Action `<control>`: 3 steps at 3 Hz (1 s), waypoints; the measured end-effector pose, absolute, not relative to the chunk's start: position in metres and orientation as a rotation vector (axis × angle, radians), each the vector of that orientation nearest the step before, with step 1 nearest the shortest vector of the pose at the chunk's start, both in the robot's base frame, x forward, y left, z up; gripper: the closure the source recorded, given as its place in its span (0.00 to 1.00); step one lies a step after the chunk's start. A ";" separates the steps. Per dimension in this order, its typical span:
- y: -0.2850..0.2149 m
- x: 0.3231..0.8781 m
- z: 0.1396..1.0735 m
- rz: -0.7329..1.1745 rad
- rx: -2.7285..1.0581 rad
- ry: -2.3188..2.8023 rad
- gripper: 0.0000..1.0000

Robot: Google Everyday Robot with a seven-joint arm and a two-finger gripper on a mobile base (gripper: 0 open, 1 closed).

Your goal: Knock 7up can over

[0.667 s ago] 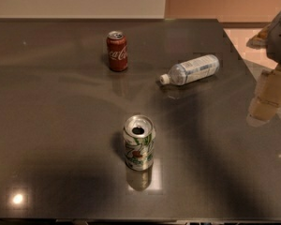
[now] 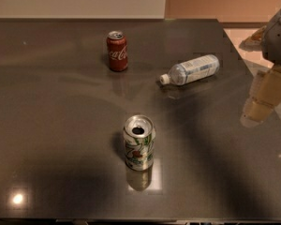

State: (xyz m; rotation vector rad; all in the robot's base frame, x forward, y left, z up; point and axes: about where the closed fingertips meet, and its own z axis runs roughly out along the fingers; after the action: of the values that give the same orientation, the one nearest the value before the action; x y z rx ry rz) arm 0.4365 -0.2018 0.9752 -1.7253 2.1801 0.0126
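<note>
Hanging at the right edge of the view, over the right border of the table [image 2: 47,125]: gripper [image 2: 262,100]. Wide open. Well apart to its left and nearer to the camera, upright with the open top up: 7up can [image 2: 139,144], touching nothing else, so probably easy to hit from the side. Also left of the gripper but farther back, lying on its side: clear bottle [image 2: 192,70]. Beyond that, upright: red Coca-Cola can [image 2: 117,51]. Probably held aside to come in low and push the upper part sideways; knocking not yet begun.
</note>
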 end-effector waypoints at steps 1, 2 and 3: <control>-0.164 0.431 0.966 0.210 -1.762 2.056 0.00; -0.122 0.424 0.956 0.350 -1.800 1.921 0.00; -0.081 0.415 0.942 0.463 -1.832 1.790 0.00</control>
State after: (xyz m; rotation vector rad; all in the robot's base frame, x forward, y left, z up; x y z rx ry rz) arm 0.4154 -0.0806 0.9425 -1.8315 1.7904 0.4627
